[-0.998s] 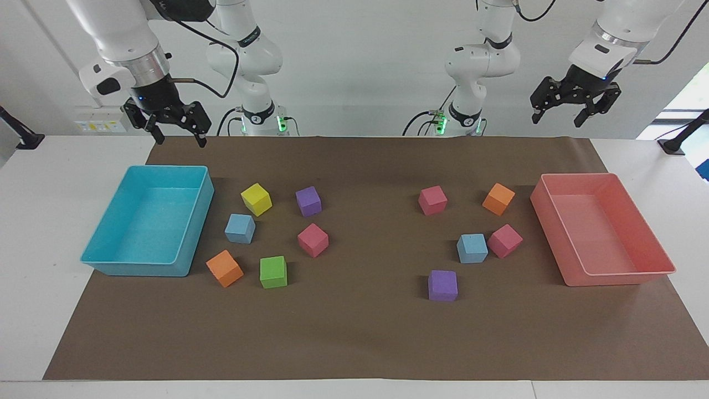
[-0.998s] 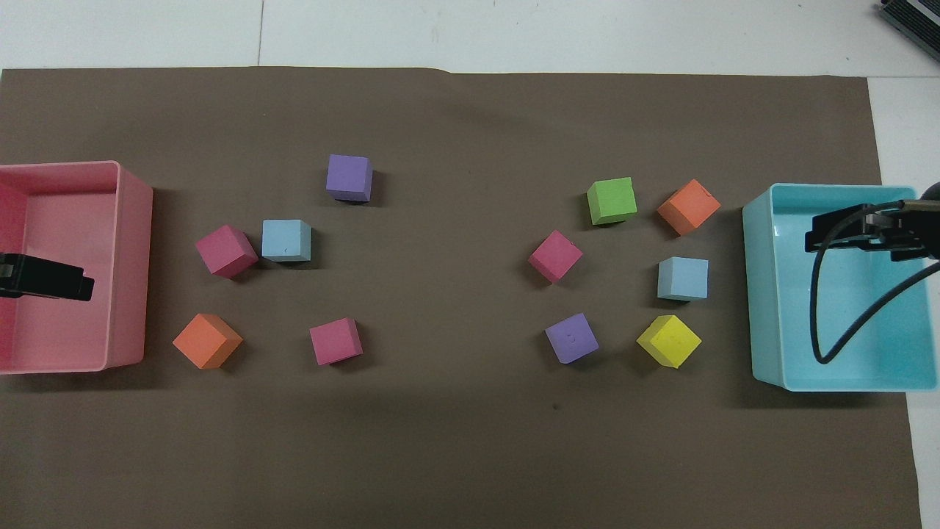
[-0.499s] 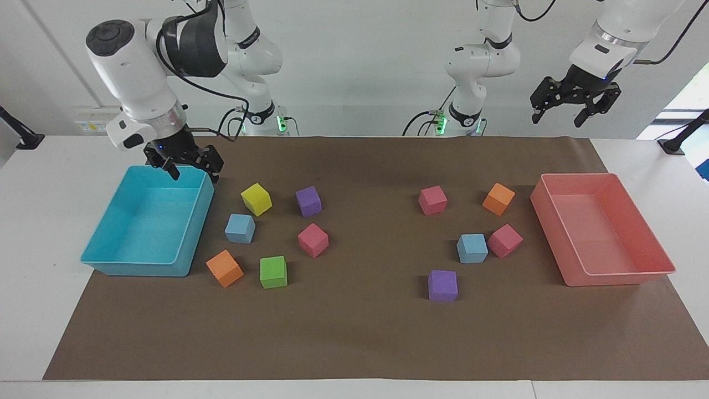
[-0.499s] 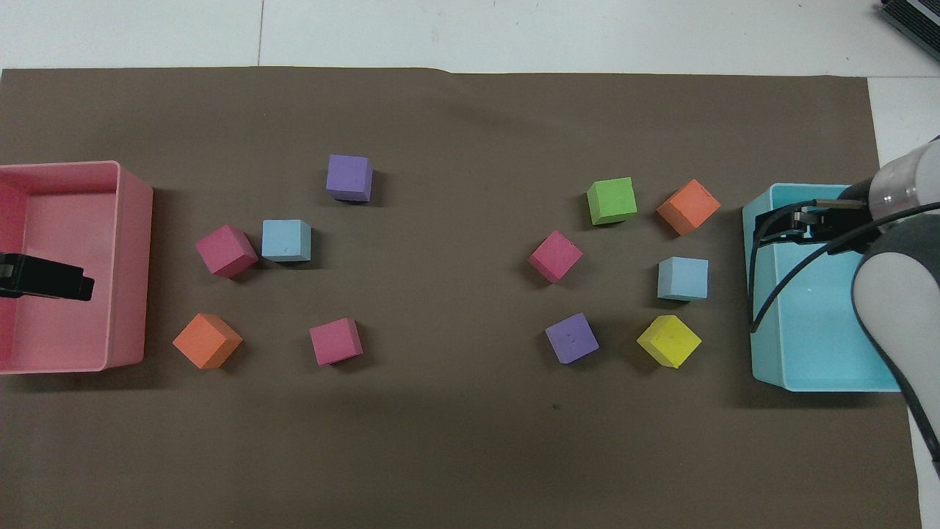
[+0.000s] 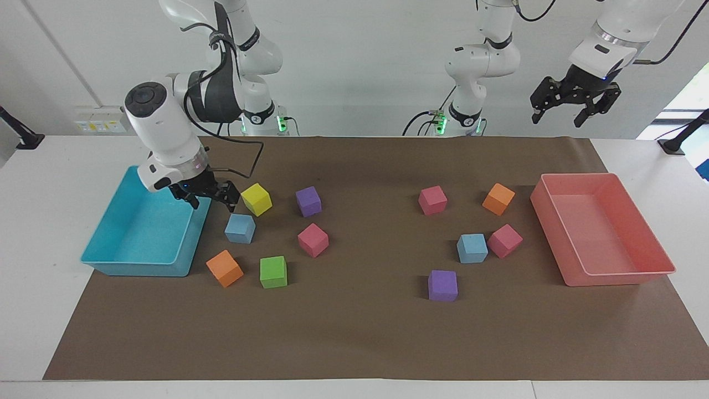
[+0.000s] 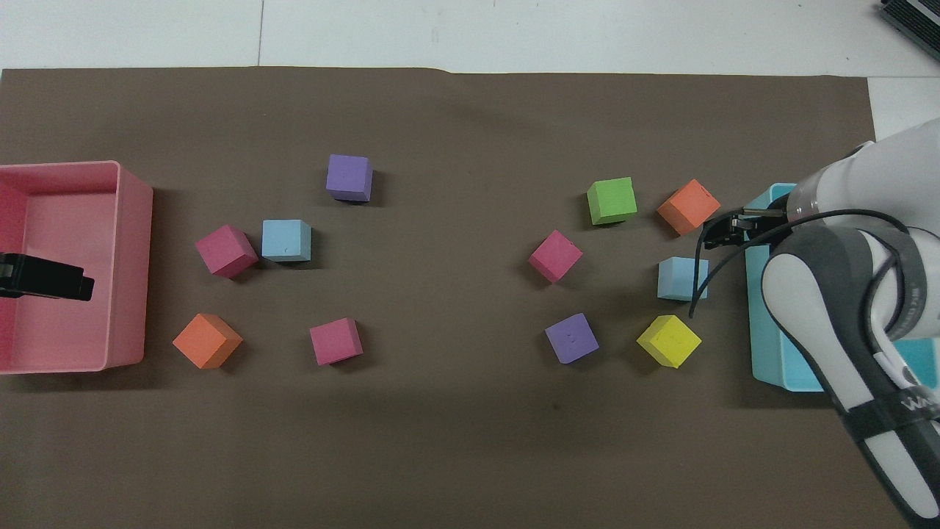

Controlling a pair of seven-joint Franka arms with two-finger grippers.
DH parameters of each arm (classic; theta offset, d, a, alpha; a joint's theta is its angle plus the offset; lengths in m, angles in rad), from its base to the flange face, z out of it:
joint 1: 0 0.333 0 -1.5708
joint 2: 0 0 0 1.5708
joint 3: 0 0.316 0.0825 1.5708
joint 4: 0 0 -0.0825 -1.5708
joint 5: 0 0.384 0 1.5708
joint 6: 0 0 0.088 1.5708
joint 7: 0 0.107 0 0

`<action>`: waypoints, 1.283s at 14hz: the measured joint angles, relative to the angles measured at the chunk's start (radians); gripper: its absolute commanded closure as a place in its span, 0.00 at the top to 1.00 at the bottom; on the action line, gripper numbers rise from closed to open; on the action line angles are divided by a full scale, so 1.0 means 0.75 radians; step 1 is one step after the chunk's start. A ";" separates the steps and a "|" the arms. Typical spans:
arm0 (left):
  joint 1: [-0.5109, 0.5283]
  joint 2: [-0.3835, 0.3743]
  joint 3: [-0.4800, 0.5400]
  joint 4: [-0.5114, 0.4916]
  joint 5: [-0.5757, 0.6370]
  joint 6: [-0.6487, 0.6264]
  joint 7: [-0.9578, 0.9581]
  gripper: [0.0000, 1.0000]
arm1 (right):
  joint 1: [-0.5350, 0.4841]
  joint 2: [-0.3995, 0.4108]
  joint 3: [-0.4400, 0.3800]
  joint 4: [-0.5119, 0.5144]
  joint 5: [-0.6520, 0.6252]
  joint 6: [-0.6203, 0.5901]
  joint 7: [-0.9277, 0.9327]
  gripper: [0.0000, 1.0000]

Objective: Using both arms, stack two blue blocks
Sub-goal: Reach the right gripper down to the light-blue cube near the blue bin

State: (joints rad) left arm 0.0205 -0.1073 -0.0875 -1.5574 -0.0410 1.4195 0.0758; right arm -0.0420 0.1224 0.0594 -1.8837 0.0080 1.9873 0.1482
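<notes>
you can see the right gripper (image 5: 209, 198) has come down fast from high over the robots' edge of the brown mat (image 5: 360, 332); a second ago it hung up near the turquoise tray's corner, and now it sits low over the tray's rim toward the cubes, just short of the nearer-arm blue block (image 5: 240, 228); its fingers stand wide apart and hold nothing; in the overhead view its tip (image 6: 723, 234) shows just beside that same block (image 6: 683, 278), between it and the turquoise tray (image 6: 764, 353).

the left gripper (image 5: 575, 102) waits, raised over the pink tray's end of the mat, spread wide and empty, unchanged over the last second; the pink tray (image 5: 609, 277) lies under it.

the second blue block (image 5: 472, 247) rests toward the left arm's end, touching or nearly touching a pink cube (image 5: 504, 240); neither blue block has shifted.

what this tells you: the right arm looks to be starting its reach for the first block, so the stack is not yet begun; watch the yellow cube (image 5: 256, 199), which sits close to the gripper's path.
</notes>
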 measured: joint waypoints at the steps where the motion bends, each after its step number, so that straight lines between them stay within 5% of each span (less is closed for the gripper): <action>1: 0.000 0.000 0.000 0.000 0.000 0.000 0.000 1.00 | 0.001 0.018 0.000 -0.010 0.000 0.025 0.016 1.00; 18: 0.000 0.000 0.000 0.000 0.000 0.000 0.000 1.00 | 0.067 0.116 -0.007 -0.249 -0.084 0.343 0.127 1.00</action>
State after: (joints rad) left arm 0.0205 -0.1071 -0.0875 -1.5574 -0.0410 1.4195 0.0758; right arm 0.0080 0.2095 0.0543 -2.0705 -0.0548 2.2443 0.2431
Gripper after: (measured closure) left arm 0.000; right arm 0.000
